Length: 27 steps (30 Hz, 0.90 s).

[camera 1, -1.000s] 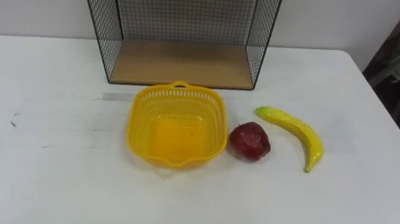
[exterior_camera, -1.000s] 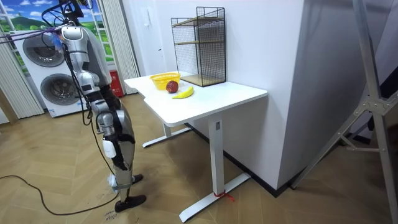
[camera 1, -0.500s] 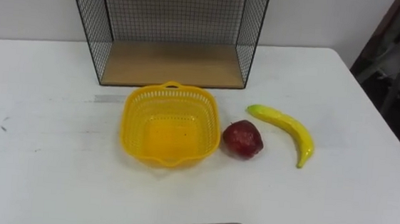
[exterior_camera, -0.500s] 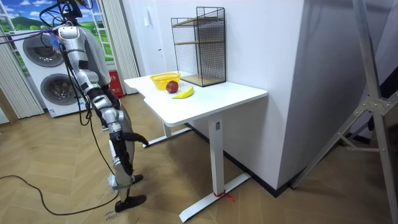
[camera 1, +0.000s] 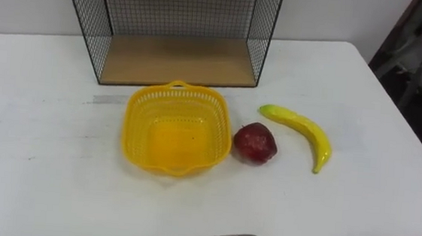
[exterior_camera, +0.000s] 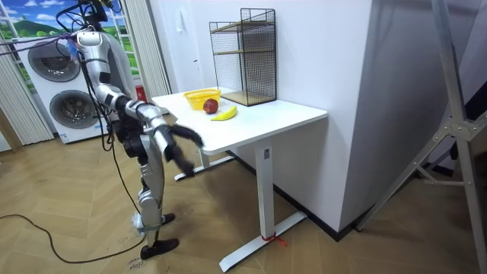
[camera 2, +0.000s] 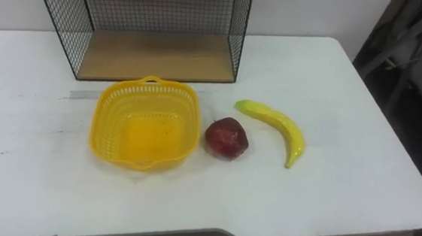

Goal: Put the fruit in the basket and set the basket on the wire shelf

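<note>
just short of the table (camera 1: pixel 39 187) edge the hands (exterior_camera: pixel 196 140) are blurred; the near one is open, the other i cannot tell open or curled. the empty basket (camera 1: pixel 176 126) sits mid-table, red fruit (camera 1: pixel 255 144) just beside it, banana (camera 1: pixel 300 131) near. i would take the red fruit from above, clear of the rim; the wire shelf (camera 1: pixel 174 58) stands behind

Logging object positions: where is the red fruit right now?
In the left eye view the red fruit lies on the table, just right of the yellow basket and left of the banana.
</note>
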### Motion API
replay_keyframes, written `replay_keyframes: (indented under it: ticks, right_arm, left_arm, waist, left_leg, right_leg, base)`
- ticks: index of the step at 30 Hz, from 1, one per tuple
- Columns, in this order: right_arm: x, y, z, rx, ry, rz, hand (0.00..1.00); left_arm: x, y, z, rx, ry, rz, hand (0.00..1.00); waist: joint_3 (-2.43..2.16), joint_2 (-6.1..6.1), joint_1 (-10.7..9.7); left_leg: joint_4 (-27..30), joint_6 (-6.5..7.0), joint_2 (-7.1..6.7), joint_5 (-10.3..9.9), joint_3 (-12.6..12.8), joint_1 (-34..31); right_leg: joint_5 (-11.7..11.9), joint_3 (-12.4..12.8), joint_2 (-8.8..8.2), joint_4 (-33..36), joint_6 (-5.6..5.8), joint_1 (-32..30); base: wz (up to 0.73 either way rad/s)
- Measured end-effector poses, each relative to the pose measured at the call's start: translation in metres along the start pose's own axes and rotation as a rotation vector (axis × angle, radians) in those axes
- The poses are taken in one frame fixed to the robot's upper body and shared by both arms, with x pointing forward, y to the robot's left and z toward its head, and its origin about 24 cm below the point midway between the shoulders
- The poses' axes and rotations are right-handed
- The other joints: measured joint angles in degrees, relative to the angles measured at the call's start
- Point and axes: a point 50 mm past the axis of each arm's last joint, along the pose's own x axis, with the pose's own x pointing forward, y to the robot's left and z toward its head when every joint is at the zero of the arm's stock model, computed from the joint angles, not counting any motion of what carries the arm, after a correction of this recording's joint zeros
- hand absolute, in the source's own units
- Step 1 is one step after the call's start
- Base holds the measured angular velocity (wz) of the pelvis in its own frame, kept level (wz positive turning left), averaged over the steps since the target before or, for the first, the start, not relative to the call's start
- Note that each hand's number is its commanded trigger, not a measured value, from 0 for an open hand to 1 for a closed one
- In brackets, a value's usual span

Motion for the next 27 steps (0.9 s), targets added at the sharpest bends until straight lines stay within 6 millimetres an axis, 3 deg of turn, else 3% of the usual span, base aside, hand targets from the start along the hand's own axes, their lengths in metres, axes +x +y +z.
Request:
replay_keyframes:
  ticks: [4,7,13,23,27]
  right_arm:
    - [-0.012,0.03,0.032,-0.031,-0.176,0.155,0.0]
    - [-0.022,0.044,0.041,-0.073,-0.252,0.253,0.0]
    - [-0.038,0.067,0.05,-0.084,-0.291,0.476,0.0]
    - [-0.047,0.092,0.064,-0.261,-0.372,0.784,0.0]
    - [-0.05,0.099,0.068,-0.307,-0.396,0.868,0.0]
  left_arm:
    - [0.0,-0.001,0.006,0.011,-0.049,-0.005,0.0]
    - [-0.001,-0.002,0.002,0.029,-0.04,-0.011,0.0]
    - [-0.001,-0.002,0.001,0.04,-0.036,-0.019,0.0]
    - [0.0,0.0,0.004,0.07,-0.036,-0.031,0.0]
    - [0.0,0.001,0.006,0.086,-0.043,-0.033,0.0]
  waist:
    - [-0.01,-0.32,1.2]
    - [-0.02,-0.77,2.1]
    - [-0.14,-1.37,2.5]
    - [0.06,-1.5,2.4]
    - [0.2,-2.12,2.5]
  left_leg:
    - [-0.4,-0.01,0.07,0.0,0.0,0.2]
    - [-0.4,-0.02,0.07,0.0,0.0,0.2]
    - [0.2,-0.02,-0.06,0.0,-1.3,-0.6]
    - [1.1,-0.04,-0.02,0.0,-2.4,-1.3]
    - [1.2,-0.06,-0.02,0.0,-2.5,-1.6]
  right_leg:
    - [0.0,0.0,0.09,-0.2,0.0,0.1]
    - [0.0,0.0,0.1,-0.3,0.0,0.1]
    - [0.0,-1.6,-0.12,-0.4,-0.01,0.6]
    - [0.1,-3.6,-0.33,-0.3,-0.12,0.8]
    - [0.1,-3.9,-0.33,-0.3,-0.19,0.8]
  base:
    - [0.0]
    - [0.0]
    - [0.13]
    - [0.08]
    - [0.02]
